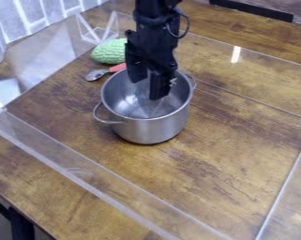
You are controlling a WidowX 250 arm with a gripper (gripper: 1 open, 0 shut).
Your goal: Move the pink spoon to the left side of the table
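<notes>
Black robot gripper (150, 82): lowered over the open mouth of the pot, fingertips at or inside the rim; whether they are parted or closed cannot be told at this size.
Pink spoon: no whole pink spoon can be made out; a small pink-red piece (116, 68) shows behind the pot, beside the arm, and may be part of it.
Silver metal spoon head (95, 75): on the wood behind the pot, near the pink-red piece; the two could be one utensil, but the join cannot be seen.
Round steel pot with wire side handles (147, 127): upright; a sideways sweep by a low gripper could catch its wall or a handle and drag or tip it.
Pale green ridged object (109, 51): close behind the pink-red piece; a wide grasp there could nudge it, and the arm and pot crowd the approach.
Table surface: glossy dark-brown wooden planks (228, 141), whose shine could blur the edges of thin things.
Room: clear plastic-like strips along the table, bright whitish area beyond the far left corner.
</notes>
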